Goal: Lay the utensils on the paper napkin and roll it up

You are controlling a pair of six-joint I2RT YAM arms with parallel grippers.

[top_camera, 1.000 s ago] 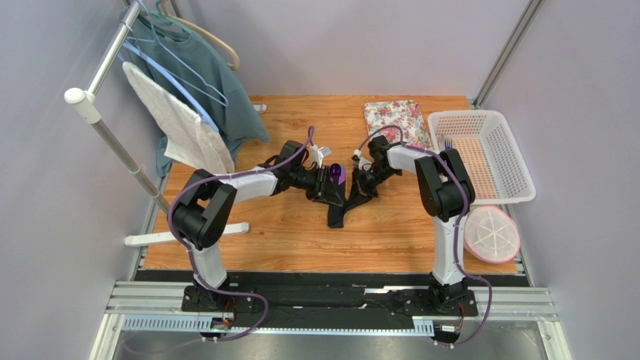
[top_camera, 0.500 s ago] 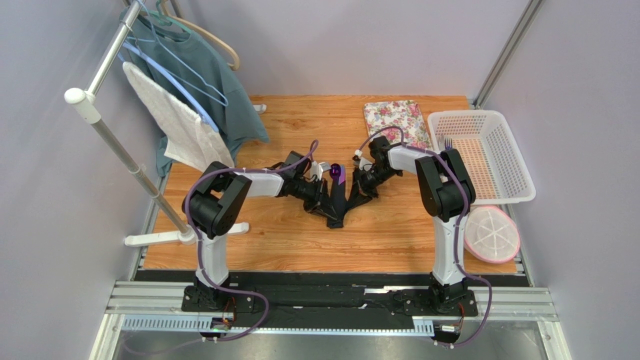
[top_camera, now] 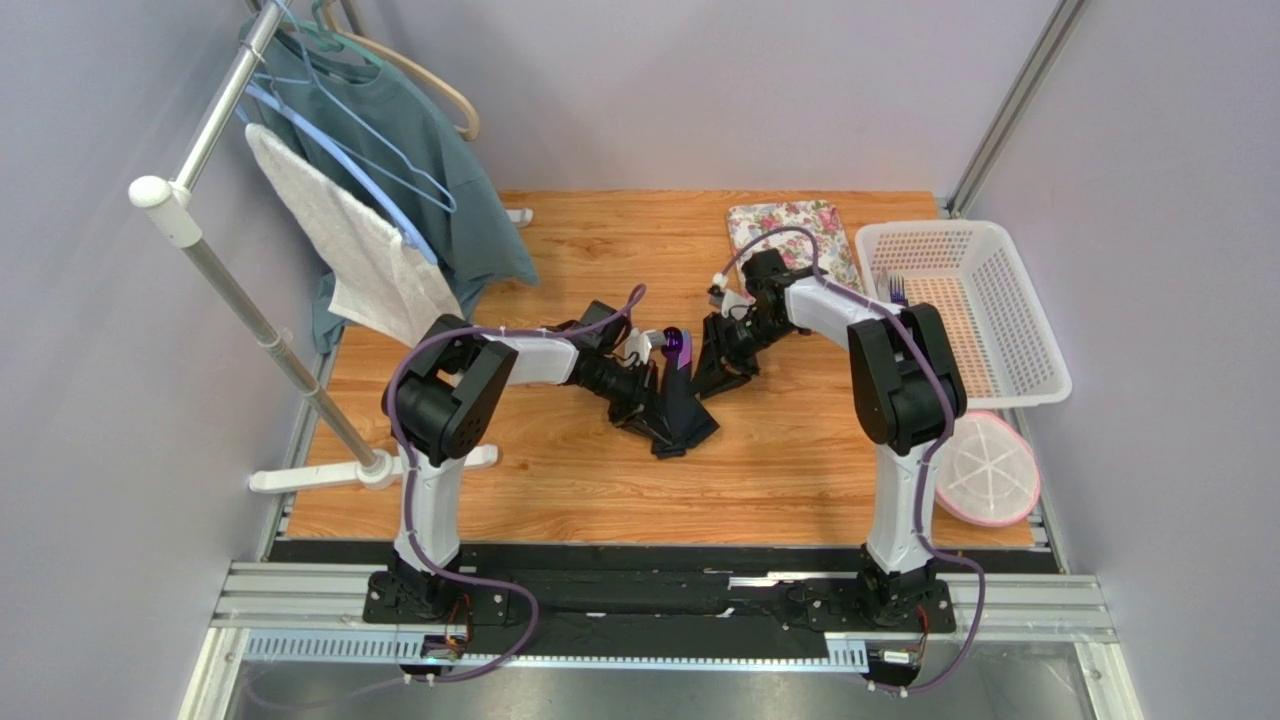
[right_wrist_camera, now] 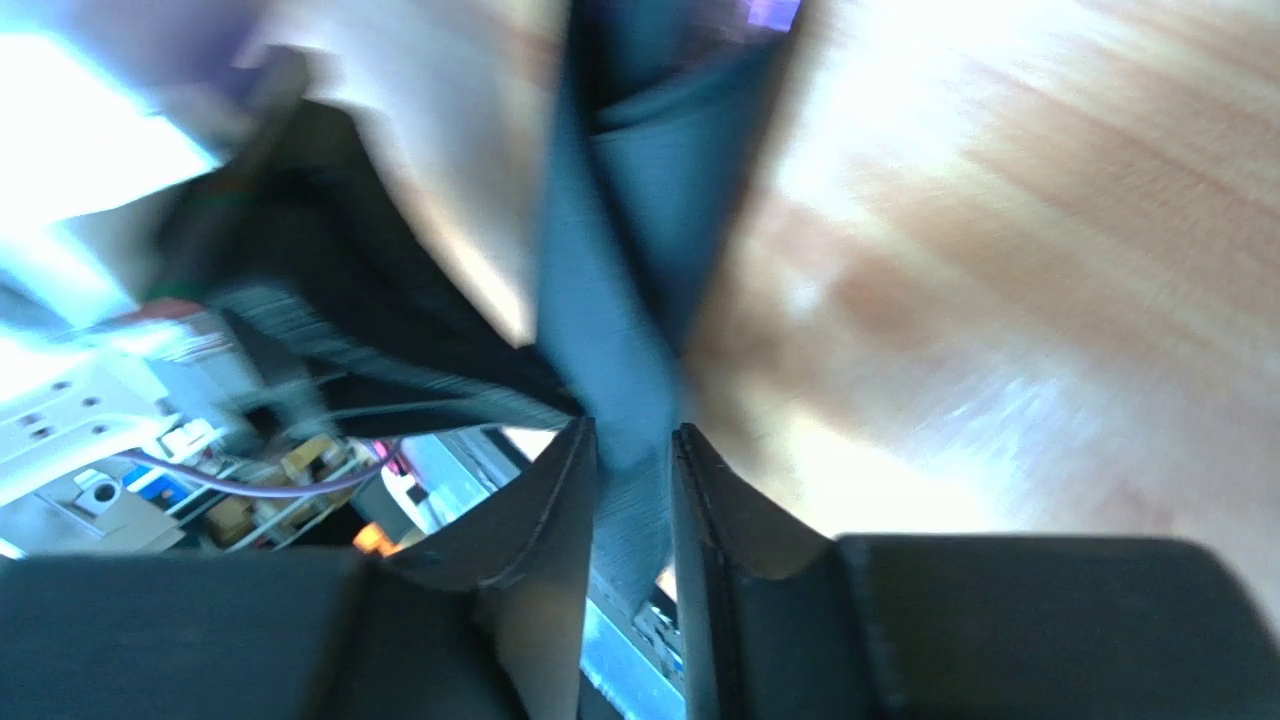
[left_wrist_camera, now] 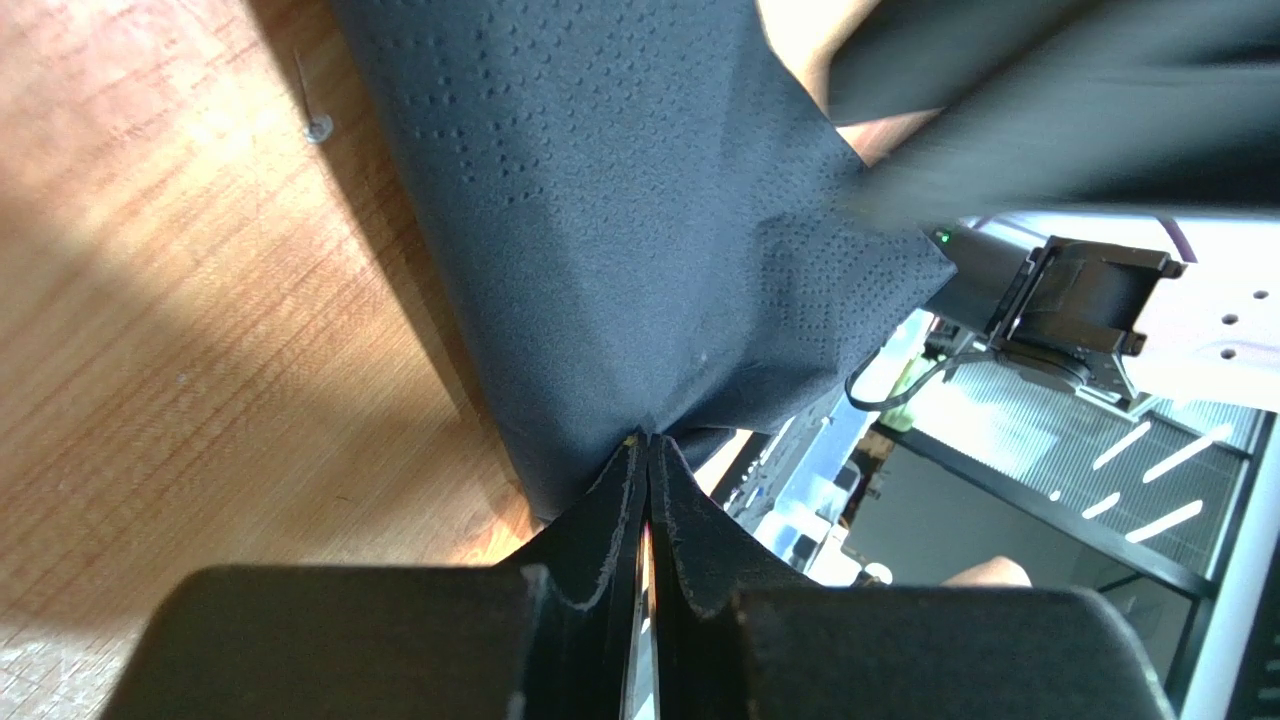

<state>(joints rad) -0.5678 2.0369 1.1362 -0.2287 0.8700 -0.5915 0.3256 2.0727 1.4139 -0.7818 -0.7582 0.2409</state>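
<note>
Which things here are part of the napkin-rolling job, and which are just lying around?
Job:
thin black paper napkin
glossy purple plastic utensils

Lying about:
floral-patterned rectangular mat
white plastic mesh basket
round pink-rimmed white disc
teal shirt on the rack
white towel

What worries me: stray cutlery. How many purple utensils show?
3: two utensils poke from the napkin's far end; a likely fork stands by the basket's left wall. More may hide inside the napkin.
</note>
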